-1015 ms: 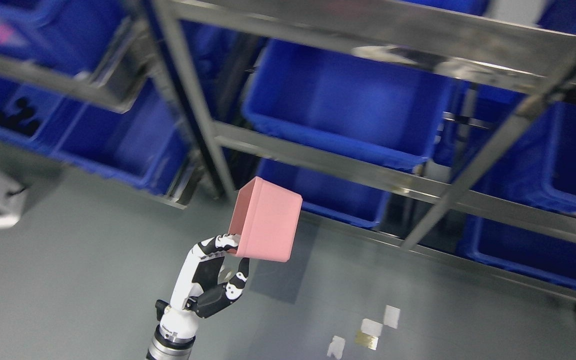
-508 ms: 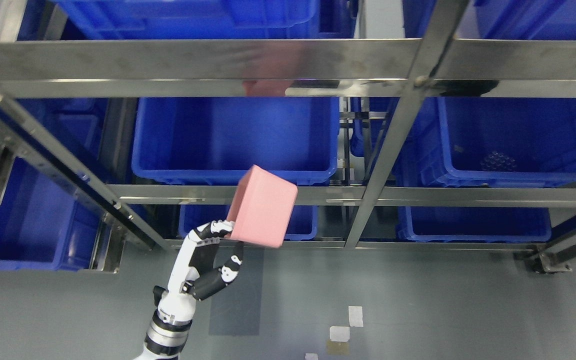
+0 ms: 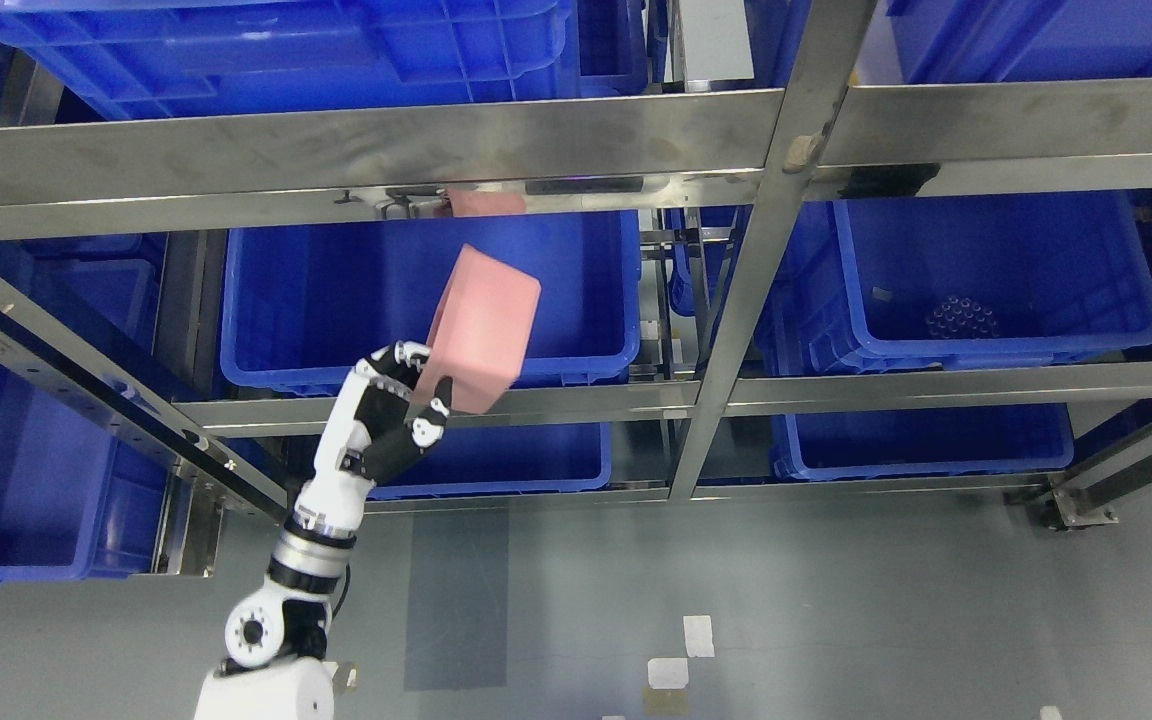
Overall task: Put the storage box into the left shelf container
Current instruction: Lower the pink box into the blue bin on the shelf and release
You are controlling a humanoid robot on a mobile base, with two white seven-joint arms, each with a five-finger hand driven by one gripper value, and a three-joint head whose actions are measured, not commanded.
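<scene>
A pink storage box (image 3: pixel 481 327) hangs tilted in front of the middle shelf level. My left hand (image 3: pixel 398 400) is shut on its lower left edge, thumb and fingers pinching the wall. The white and black arm rises from the bottom left. Behind the box sits the left blue container (image 3: pixel 336 290) of the middle shelf; the box overlaps its front rim and right half. The box's open side faces away, so its inside is hidden. My right hand does not show.
Steel shelf frame with a horizontal rail (image 3: pixel 336 150) above the container and an upright post (image 3: pixel 746 280) to its right. Another blue bin (image 3: pixel 996 270) on the right holds small dark items. More blue bins (image 3: pixel 496 460) sit below and at far left. Grey floor in front.
The left hand has carried the pink box forward at about the same height, from the lower rail to in front of the middle-shelf container. The camera view also shifted and levelled.
</scene>
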